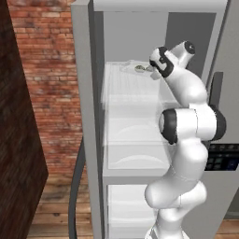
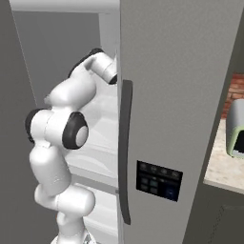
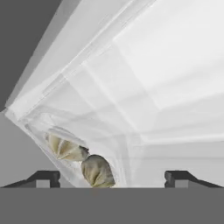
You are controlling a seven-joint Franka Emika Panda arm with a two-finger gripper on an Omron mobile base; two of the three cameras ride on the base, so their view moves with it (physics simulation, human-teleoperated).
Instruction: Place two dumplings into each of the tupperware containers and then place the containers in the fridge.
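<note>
Hand view showed the gripper (image 3: pixel 112 177) with jaws spread wide, released, over a container (image 3: pixel 114 154) holding two dumplings (image 3: pixel 97 170) on the fridge's (image 1: pixel 84 116) upper shelf (image 1: pixel 133 88); likely light, rigid, best gripped by its rim

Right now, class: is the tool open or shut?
Open. In the hand view the tool shows its fingertips standing wide apart, gripping nothing.

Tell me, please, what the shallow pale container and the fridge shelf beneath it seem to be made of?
The shallow pale container looks like thin translucent plastic: the two speckled brownish dumplings show through its wall. The white fridge shelf looks like smooth, semi-clear plastic or glass, matte; which one is unclear.
</note>
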